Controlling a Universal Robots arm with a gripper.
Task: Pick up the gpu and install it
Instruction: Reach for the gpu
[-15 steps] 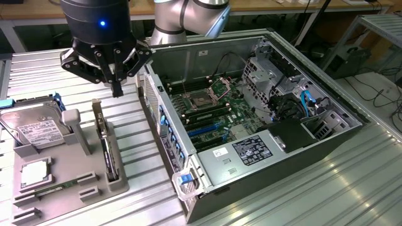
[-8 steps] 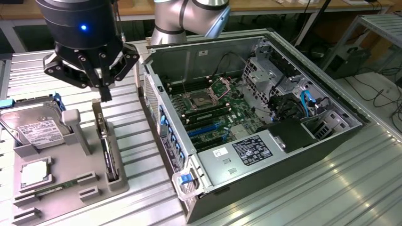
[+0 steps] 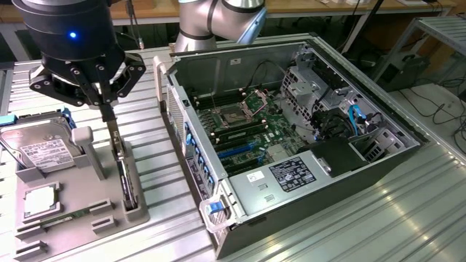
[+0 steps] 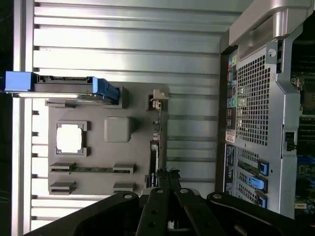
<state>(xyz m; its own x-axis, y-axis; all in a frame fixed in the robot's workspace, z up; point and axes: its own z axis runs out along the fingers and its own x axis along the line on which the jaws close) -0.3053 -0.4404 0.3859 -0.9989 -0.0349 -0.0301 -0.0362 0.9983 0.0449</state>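
The gpu point(image 3: 125, 174) stands on its long edge in a slot of the grey holder tray point(image 3: 95, 185) at the exterior view's left, seen as a thin dark card. My gripper point(image 3: 113, 128) hangs over about the card's middle, fingers shut into one thin black blade. The tips are near the card's top edge, and I cannot tell whether they touch it. In the wrist view the gripper point(image 4: 167, 179) meets over the gpu point(image 4: 154, 147), seen edge-on in the tray point(image 4: 135, 147). The open computer case point(image 3: 291, 136) lies to the exterior view's right, its blue card slots point(image 3: 240, 153) exposed.
The tray also holds a silver hard drive point(image 3: 36, 144) in a blue frame, a square processor point(image 3: 40, 199) and a slim green memory stick point(image 3: 62, 219). The case's rear wall point(image 4: 256, 108) stands close beside the tray. A ribbed metal tabletop point(image 3: 378, 218) lies all around.
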